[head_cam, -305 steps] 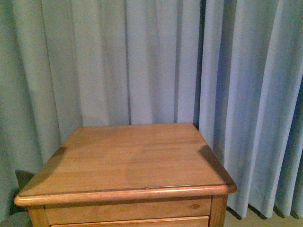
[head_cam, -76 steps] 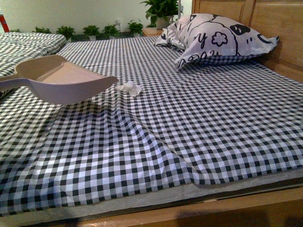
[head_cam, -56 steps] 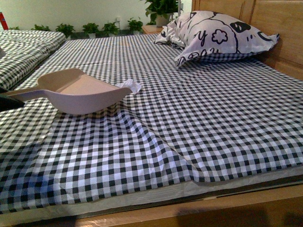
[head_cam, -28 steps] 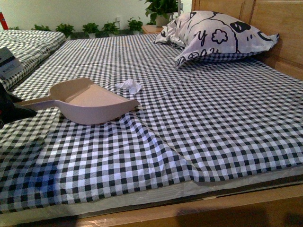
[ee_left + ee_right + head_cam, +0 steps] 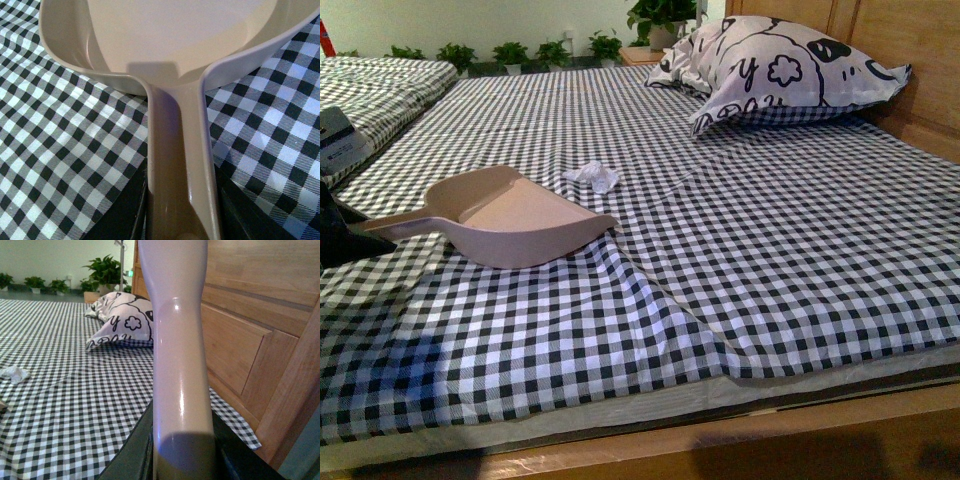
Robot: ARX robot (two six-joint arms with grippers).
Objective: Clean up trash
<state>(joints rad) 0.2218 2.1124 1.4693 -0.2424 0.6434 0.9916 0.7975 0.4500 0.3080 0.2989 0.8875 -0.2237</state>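
Observation:
The trash (image 5: 593,177) is a small crumpled white wad lying on the checked bedsheet (image 5: 770,260); it also shows far off in the right wrist view as the trash (image 5: 15,373). A beige dustpan (image 5: 510,215) rests on the sheet just short of the wad, its mouth toward it. My left gripper (image 5: 182,220) is shut on the dustpan's handle (image 5: 180,165), and its dark body shows at the left edge of the front view. My right gripper (image 5: 182,460) is shut on the beige brush handle (image 5: 177,340), held upright near the headboard. The brush head is out of view.
A patterned pillow (image 5: 775,75) lies at the head of the bed against the wooden headboard (image 5: 250,325). A second checked bed (image 5: 375,90) stands to the left. Potted plants (image 5: 535,52) line the far wall. The wooden bed frame edge (image 5: 720,450) runs along the front.
The view swung from a wooden nightstand to the bed. The dustpan came down and moved right, now resting on the sheet close to the wad. The wad has not moved.

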